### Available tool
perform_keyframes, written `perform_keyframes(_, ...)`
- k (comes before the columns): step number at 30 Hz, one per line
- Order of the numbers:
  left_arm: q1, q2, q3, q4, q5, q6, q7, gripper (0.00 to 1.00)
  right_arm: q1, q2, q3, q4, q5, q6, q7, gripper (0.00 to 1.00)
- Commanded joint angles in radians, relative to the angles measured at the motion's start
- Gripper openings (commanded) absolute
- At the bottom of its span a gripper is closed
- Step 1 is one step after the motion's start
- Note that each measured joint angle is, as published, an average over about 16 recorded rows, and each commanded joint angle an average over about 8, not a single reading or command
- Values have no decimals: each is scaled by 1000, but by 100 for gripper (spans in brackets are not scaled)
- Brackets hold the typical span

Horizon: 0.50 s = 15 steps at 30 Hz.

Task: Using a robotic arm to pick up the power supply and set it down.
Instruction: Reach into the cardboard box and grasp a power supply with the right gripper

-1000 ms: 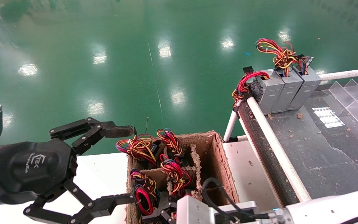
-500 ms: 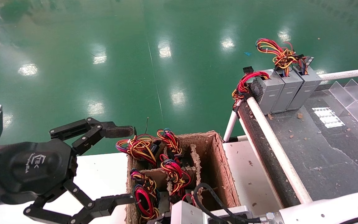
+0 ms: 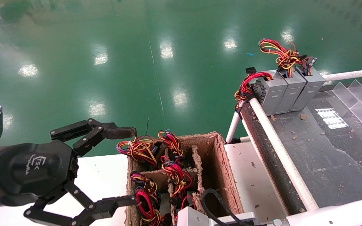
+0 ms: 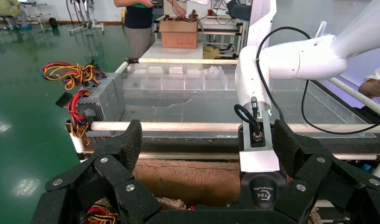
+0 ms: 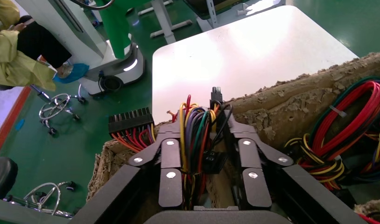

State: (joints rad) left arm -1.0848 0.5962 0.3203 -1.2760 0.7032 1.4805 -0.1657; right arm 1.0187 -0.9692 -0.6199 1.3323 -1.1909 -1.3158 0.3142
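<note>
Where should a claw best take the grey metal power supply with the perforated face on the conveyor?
Probably across the two broad flat sides of the grey metal power supply, from above: it stands upright at the row's open end, and its red wire bundle hangs off the perforated face.

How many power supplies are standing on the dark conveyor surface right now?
3, side by side at the conveyor's far left corner: left power supply, middle one, right one. Others in the cardboard box are mostly hidden by their wires.

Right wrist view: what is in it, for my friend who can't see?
The right gripper is closing around a bundle of coloured wires inside a crumbly brown cardboard box. More red and yellow wire loops lie beside it.
</note>
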Motion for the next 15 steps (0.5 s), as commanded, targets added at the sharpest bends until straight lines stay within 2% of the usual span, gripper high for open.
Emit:
perform_keyframes(1, 0, 0, 0, 0, 0, 0, 0, 100, -3, 1, 0, -1, 0, 2, 1, 0)
perform_keyframes(8, 0, 0, 0, 0, 0, 0, 0, 100, -7, 20, 39, 4, 59, 1, -22, 0)
perform_keyframes(15, 0, 0, 0, 0, 0, 0, 0, 100, 5, 69, 112, 14, 166, -21, -51, 0)
